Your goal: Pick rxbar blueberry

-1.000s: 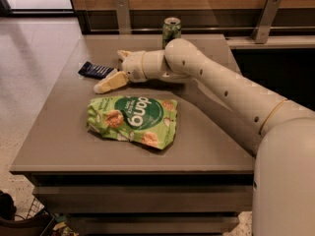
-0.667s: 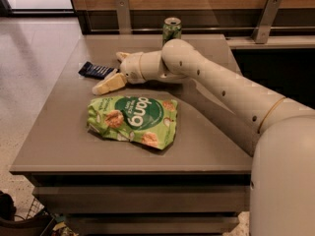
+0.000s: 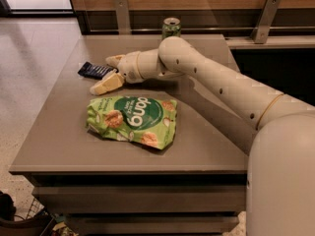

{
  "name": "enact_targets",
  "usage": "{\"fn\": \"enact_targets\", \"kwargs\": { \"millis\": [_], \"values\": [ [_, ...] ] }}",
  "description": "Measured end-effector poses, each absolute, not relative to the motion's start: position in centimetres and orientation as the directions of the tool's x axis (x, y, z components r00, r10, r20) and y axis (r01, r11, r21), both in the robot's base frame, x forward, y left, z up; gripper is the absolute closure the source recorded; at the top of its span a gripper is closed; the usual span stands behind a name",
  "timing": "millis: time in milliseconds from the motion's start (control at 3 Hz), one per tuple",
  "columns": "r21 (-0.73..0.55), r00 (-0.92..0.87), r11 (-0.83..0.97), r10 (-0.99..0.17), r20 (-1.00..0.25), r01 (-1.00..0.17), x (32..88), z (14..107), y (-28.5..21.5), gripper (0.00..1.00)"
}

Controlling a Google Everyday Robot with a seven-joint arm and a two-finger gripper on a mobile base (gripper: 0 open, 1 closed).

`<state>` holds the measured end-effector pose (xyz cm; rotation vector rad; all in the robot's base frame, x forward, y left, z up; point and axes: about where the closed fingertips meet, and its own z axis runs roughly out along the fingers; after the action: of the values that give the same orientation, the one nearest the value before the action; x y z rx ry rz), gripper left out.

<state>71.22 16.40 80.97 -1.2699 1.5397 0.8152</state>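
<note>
The rxbar blueberry (image 3: pixel 94 70), a small flat dark navy bar, lies on the grey table (image 3: pixel 59 132) near its far left side. My gripper (image 3: pixel 106 73) reaches in from the right, low over the table, right beside the bar's right end. Its two cream fingers are spread apart, one (image 3: pixel 106 84) in front of the bar and one (image 3: pixel 115 59) behind it. Nothing is held between them.
A large green "dang" chip bag (image 3: pixel 132 120) lies just in front of the gripper. A green drink can (image 3: pixel 171 27) stands at the table's back edge behind my arm (image 3: pixel 206 73). A wooden wall with metal brackets runs behind; floor lies left.
The gripper and arm have shifted slightly left toward the bar. The bar, bag and can have not moved.
</note>
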Motion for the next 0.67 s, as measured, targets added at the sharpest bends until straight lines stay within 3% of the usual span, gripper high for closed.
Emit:
{"fn": "enact_targets", "kwargs": {
  "millis": [333,667],
  "values": [
    [-0.072,-0.014,0.239,-0.338,-0.941,-0.968,71.21,81.26,16.41,0.72],
    [-0.072,-0.014,0.239,-0.338,-0.941,-0.968,71.21,81.30,16.41,0.93]
  ]
}}
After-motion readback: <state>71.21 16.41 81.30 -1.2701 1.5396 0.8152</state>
